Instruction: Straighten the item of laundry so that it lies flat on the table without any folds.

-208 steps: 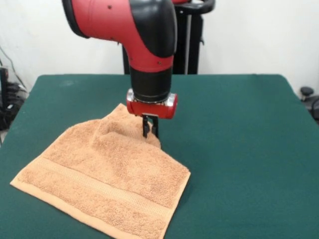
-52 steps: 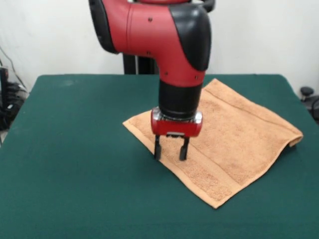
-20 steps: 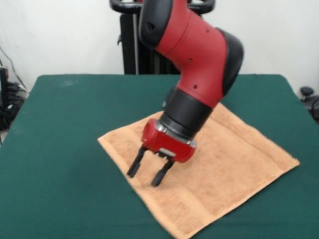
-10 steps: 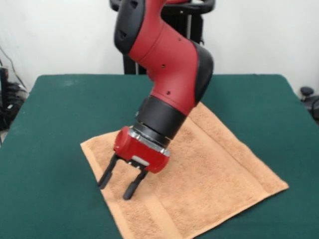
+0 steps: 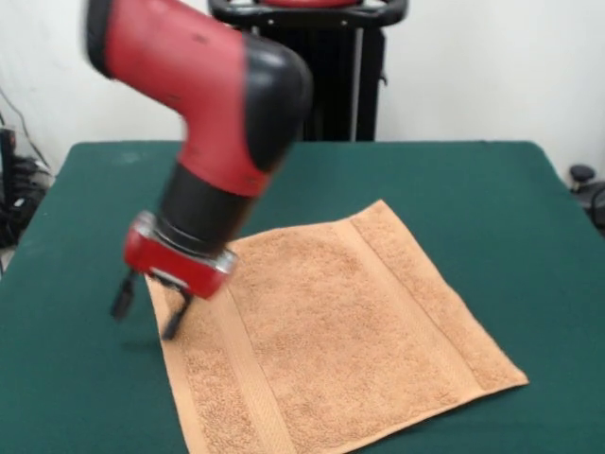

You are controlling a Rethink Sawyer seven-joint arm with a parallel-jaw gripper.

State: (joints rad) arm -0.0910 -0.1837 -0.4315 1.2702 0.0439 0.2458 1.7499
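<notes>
The item of laundry point(image 5: 331, 331), an orange-tan terry towel with woven bands near two hems, lies spread flat on the dark green table point(image 5: 492, 199), reaching the picture's lower edge at the left. No fold shows in it. My gripper point(image 5: 146, 314) hangs tilted over the towel's left edge, a little above the cloth, its two black fingers point(image 5: 174, 321) spread apart and open with nothing between them. The red and black arm hides part of the towel's far left corner.
A black stand point(image 5: 331, 66) rises behind the table's far edge. Dark equipment shows past the table's left side point(image 5: 14, 189) and right side point(image 5: 586, 189).
The arm has swept left across the towel, from its bunched far edge to its left edge. The towel has shifted and turned, and it lies flatter than before.
</notes>
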